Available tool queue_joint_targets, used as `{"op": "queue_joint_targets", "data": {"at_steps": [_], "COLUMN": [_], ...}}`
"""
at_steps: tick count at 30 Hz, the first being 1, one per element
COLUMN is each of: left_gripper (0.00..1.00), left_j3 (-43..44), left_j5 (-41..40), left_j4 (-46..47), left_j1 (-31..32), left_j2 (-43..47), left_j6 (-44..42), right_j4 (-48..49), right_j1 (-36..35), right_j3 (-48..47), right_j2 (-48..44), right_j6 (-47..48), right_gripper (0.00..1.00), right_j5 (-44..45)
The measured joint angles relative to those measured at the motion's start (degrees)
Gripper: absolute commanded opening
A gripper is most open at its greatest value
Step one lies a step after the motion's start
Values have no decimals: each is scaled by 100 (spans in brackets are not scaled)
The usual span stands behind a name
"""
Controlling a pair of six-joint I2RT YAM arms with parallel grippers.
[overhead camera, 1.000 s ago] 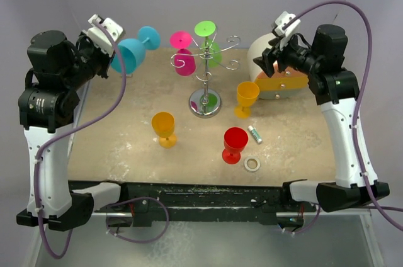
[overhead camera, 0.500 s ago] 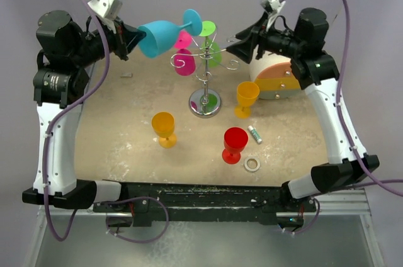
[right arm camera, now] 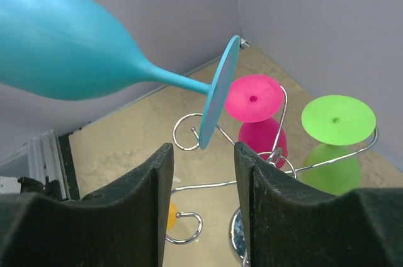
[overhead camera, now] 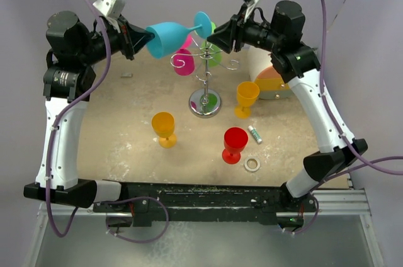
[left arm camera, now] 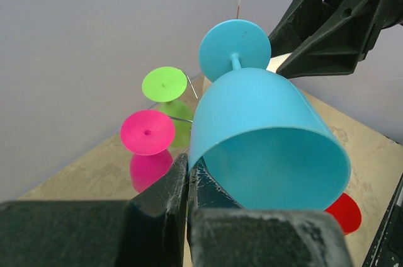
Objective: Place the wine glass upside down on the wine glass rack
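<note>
My left gripper (overhead camera: 140,40) is shut on the rim of a blue wine glass (overhead camera: 173,35) and holds it sideways in the air, foot toward the chrome wine glass rack (overhead camera: 205,65). The glass fills the left wrist view (left arm camera: 264,135), its rim pinched between the fingers (left arm camera: 167,188). My right gripper (overhead camera: 220,35) is open, just right of the blue foot (overhead camera: 203,24). In the right wrist view the foot (right arm camera: 219,94) hangs just above the gap between the fingers (right arm camera: 154,185). A pink glass (overhead camera: 184,64) and a green glass (overhead camera: 213,55) hang upside down on the rack.
Two orange glasses (overhead camera: 164,128) (overhead camera: 247,98) and a red glass (overhead camera: 235,145) stand on the table. A small white tube (overhead camera: 255,133) and a white ring (overhead camera: 252,164) lie near the red glass. A round white-and-orange drawer box (overhead camera: 272,79) stands at the back right.
My left gripper has carried the blue glass right, up to the rack's top. My right gripper has swung left from the drawer box to the glass's foot.
</note>
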State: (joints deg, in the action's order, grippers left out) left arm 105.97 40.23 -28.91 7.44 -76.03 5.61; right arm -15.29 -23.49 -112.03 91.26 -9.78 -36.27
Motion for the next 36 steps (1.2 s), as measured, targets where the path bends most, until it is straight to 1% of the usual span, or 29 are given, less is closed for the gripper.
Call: {"op": "queue_joint_targets", "data": {"at_steps": [7, 13, 21, 24, 27, 29, 31, 33, 34, 36], "left_gripper": [0, 0, 0, 0, 0, 0, 3, 7, 9, 12], "left_j3": [-144, -339, -369, -369, -369, -374, -385, -409, -428, -457], "left_j5": [15, 11, 13, 13, 13, 13, 13, 15, 15, 28], "left_j4": [125, 136, 146, 149, 151, 151, 153, 168, 181, 190], "left_j1": [0, 0, 0, 0, 0, 0, 0, 0, 2, 2], "left_j2": [20, 48, 96, 125, 129, 129, 129, 131, 131, 131], "left_j6": [-4, -24, -28, -31, -31, -33, -33, -37, -44, -44], "right_j4": [90, 109, 107, 105, 103, 103, 101, 101, 101, 83], "right_j1": [-90, -101, -146, -197, -249, -278, -289, -295, -304, -317], "right_j3": [-111, -151, -164, -175, -177, -181, -184, -186, -186, -186], "right_j2": [177, 254, 291, 341, 372, 382, 387, 387, 387, 387], "right_j6": [-179, -339, -531, -570, -577, -581, -577, -575, -570, -546], "right_gripper": [42, 34, 32, 30, 24, 19, 11, 2, 0, 0], "right_j5": [85, 144, 433, 544, 612, 684, 713, 739, 774, 892]}}
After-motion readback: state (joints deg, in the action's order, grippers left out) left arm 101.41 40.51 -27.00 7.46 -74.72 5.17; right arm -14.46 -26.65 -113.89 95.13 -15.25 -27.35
